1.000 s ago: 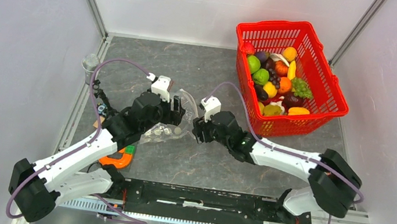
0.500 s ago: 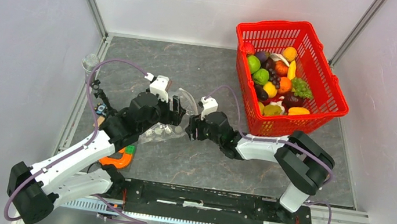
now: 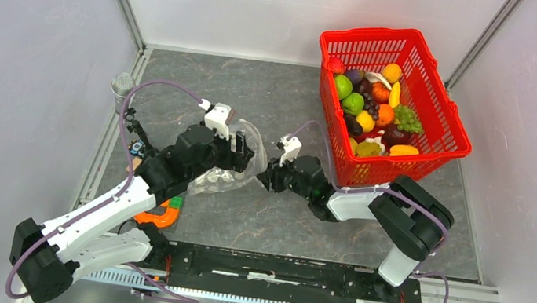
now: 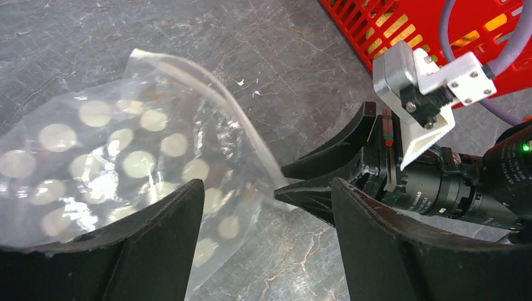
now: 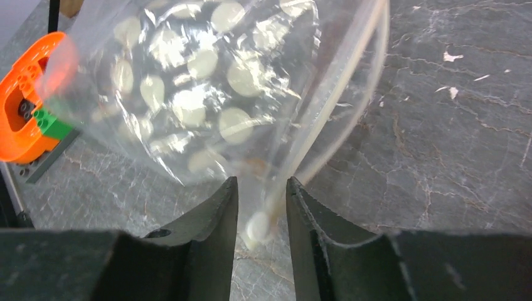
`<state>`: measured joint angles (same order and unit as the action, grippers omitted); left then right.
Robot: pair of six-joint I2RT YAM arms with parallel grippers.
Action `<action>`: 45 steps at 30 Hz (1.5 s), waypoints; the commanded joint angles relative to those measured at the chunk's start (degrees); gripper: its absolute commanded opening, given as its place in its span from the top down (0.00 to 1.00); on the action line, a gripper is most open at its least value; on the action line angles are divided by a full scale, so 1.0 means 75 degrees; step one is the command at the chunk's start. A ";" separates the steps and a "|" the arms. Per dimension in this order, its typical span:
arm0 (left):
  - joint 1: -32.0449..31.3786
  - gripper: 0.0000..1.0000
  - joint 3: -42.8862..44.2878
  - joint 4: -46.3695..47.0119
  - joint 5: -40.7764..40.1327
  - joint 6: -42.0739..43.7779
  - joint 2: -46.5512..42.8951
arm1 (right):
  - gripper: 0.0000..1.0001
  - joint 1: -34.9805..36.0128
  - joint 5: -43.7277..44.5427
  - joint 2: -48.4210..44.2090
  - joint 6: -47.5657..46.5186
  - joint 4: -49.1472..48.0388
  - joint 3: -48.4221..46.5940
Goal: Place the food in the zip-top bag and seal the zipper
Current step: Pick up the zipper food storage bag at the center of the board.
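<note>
We are closing our right gripper on the zipper (image 5: pixel 326 135) of the zip-top bag (image 5: pixel 188 81); our left gripper (image 4: pixel 266 197) is hanging open above it.

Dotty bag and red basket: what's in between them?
The right gripper, in the top view. It is closing on the dotty bag's zipper edge; the red basket is on its other side.
</note>
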<state>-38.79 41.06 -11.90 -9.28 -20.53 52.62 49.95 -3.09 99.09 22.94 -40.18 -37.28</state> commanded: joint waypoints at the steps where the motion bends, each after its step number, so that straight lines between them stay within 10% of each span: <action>1: -0.0055 0.19 0.0020 0.0251 0.0208 -0.0126 0.0047 | 0.65 -0.0052 -0.0649 -0.0080 -0.0310 -0.1108 0.0309; 39: -0.0055 0.17 -0.0035 0.0261 0.0452 -0.0116 0.0014 | 0.43 -0.0474 -0.1419 0.1768 0.0451 -0.2239 -0.0790; 45: -0.0055 0.16 -0.0028 0.0263 0.0472 -0.0121 0.0049 | 0.69 -0.0485 -0.1795 0.1746 0.0661 -0.2955 -0.0582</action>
<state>-39.03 40.84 -11.84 -6.83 -20.53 53.34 46.37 -14.74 112.49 26.85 -56.18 -41.98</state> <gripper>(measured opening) 0.832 0.389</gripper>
